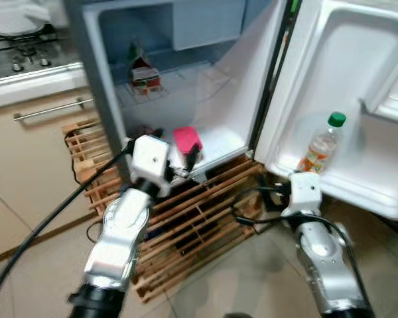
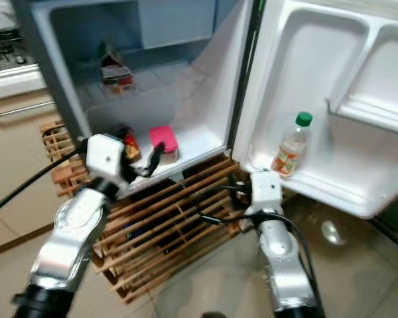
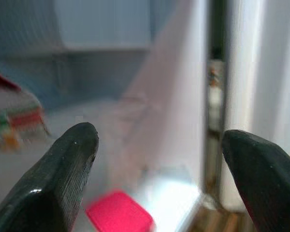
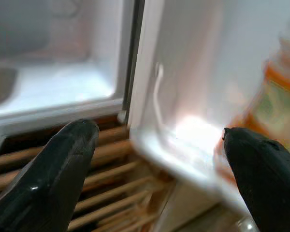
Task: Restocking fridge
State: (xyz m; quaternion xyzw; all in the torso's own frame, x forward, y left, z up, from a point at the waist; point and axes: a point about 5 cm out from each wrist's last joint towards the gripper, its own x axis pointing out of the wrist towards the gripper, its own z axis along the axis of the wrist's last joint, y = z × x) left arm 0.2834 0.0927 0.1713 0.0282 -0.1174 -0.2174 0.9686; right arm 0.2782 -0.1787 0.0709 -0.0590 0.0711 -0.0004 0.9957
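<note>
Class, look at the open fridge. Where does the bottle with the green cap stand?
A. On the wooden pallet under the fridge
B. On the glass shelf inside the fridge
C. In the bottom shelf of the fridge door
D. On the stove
C: the bottle stands upright in the lower shelf of the open fridge door.

Open fridge (image 1: 106, 73), door swung right.
Carton (image 1: 144, 76) on shelf behind box (image 1: 187, 139) at floor's front edge; bottle (image 1: 322, 147) in door shelf.

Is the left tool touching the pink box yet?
Apart. Left wrist view: the open left tool has empty space between its fingers, and the pink box lies beyond them.
</note>
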